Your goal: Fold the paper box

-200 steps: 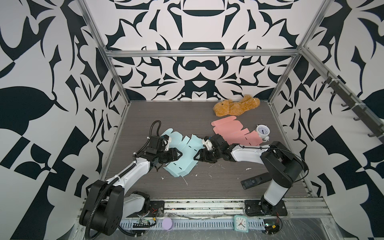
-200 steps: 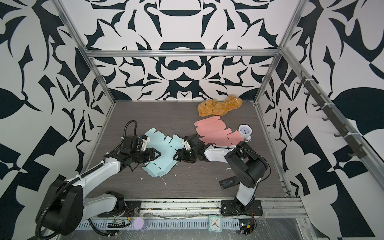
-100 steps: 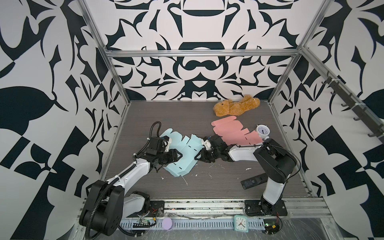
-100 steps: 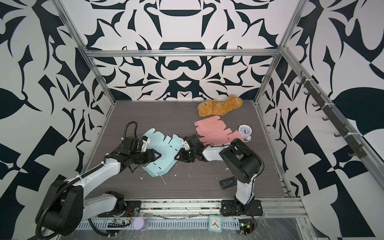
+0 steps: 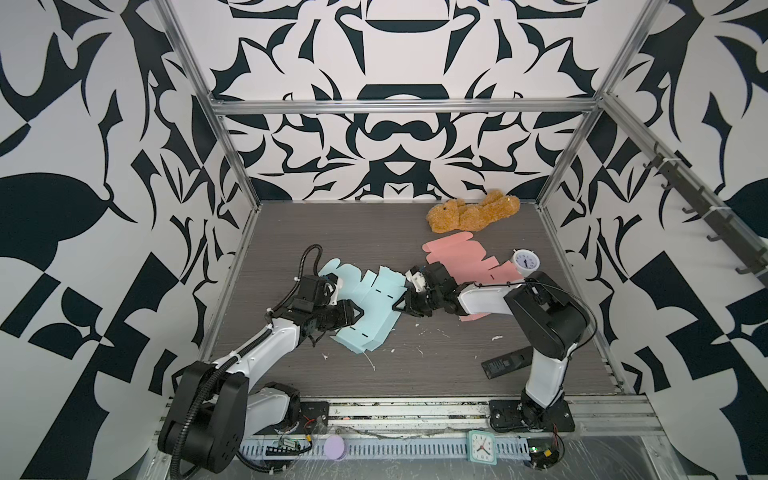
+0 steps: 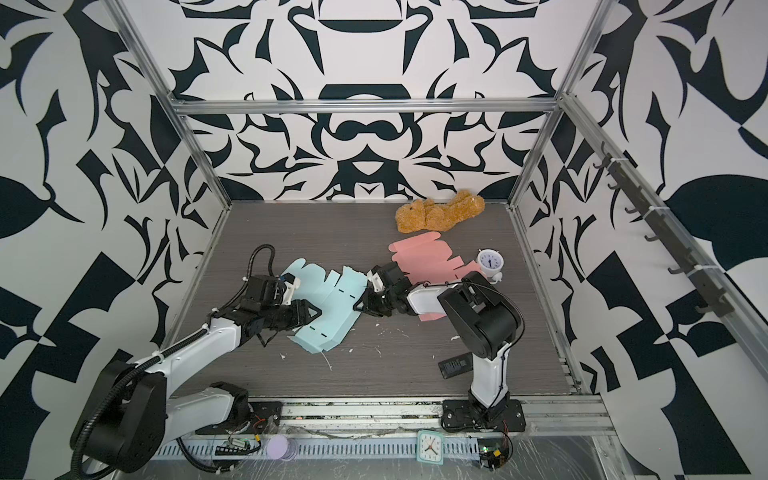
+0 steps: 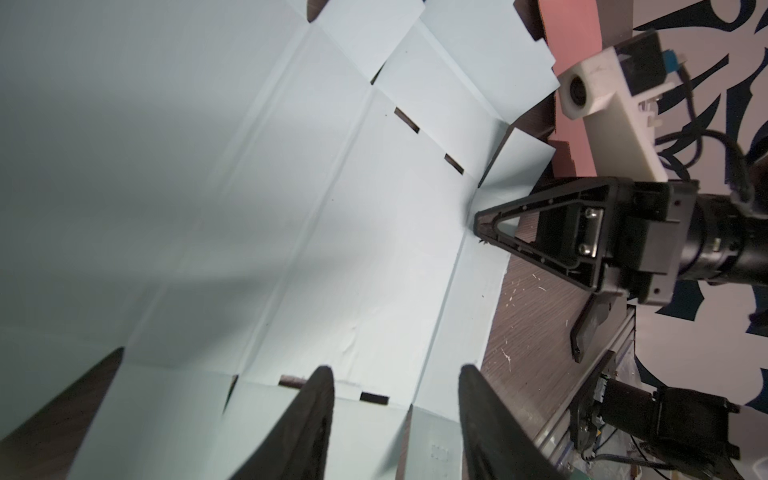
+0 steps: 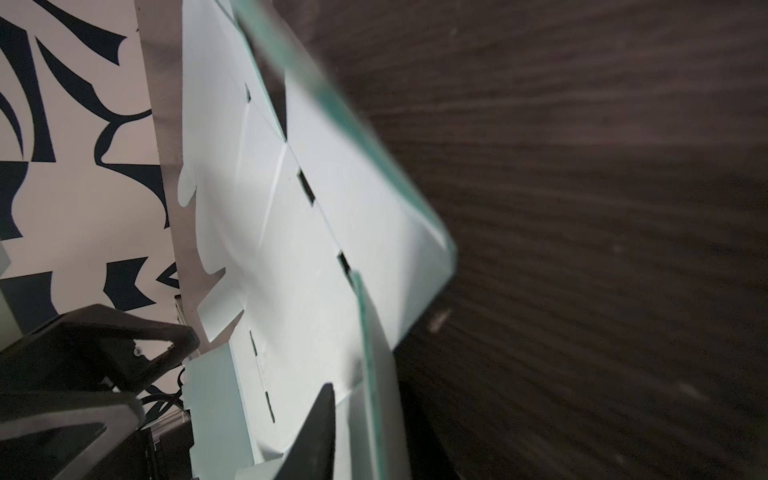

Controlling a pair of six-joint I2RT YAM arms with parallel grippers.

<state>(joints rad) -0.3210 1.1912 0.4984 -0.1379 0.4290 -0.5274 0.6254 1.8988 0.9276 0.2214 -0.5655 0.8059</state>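
Observation:
The paper box is a flat light-blue blank (image 5: 370,307) (image 6: 332,309) on the dark table, left of the middle. My left gripper (image 5: 354,316) (image 6: 312,312) reaches over its left part. In the left wrist view its jaws (image 7: 395,415) stand open above the blue sheet (image 7: 249,208). My right gripper (image 5: 400,306) (image 6: 358,306) is at the blank's right edge. In the right wrist view a raised flap (image 8: 374,374) stands between its jaws (image 8: 370,415). One finger (image 8: 316,432) shows a narrow gap to the flap. The other finger shows dark on the flap's right side.
A pink blank (image 5: 461,257) lies right of the blue one, partly under my right arm. A brown teddy bear (image 5: 473,214) lies at the back, a small white clock (image 5: 525,262) at the right, and a black remote (image 5: 505,362) near the front. Paper scraps dot the table.
The right gripper's jaws have narrowed around the blank's right-edge flap, and that arm's elbow has shifted slightly left. The left gripper has hardly moved.

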